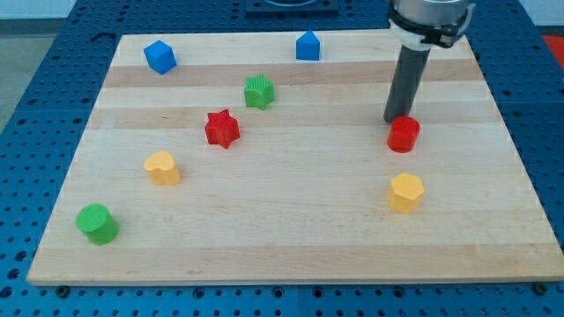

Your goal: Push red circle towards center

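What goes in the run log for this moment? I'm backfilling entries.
my tip: touching red circle, at its top-left edge | red circle: right of board centre | yellow hexagon: below it

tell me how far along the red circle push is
Done: my tip has reached the red circle and sits just off its upper-left edge; whether it touches is unclear. In hand: the push itself has barely begun, as the circle sits at the view's right of the wooden board, above the yellow hexagon. Left: sliding it leftward to the centre, the bare area right of the red star.
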`<state>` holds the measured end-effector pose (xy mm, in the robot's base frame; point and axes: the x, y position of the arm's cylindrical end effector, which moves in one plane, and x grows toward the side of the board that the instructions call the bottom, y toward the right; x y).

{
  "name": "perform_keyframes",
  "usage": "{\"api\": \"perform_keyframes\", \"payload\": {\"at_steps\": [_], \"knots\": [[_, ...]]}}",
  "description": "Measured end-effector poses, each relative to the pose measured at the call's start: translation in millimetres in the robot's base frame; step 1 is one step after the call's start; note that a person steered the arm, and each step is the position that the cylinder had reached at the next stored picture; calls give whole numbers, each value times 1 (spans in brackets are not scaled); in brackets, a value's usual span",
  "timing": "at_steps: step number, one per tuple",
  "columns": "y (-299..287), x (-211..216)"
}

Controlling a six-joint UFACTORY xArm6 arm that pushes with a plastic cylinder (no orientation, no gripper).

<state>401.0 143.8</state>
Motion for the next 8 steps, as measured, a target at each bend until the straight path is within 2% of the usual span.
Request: {"api": "perform_keyframes", "payload": {"at_steps": [2,3,6,8], "knots": [[83,11],[90,38],[-42,37],[-36,29]]}}
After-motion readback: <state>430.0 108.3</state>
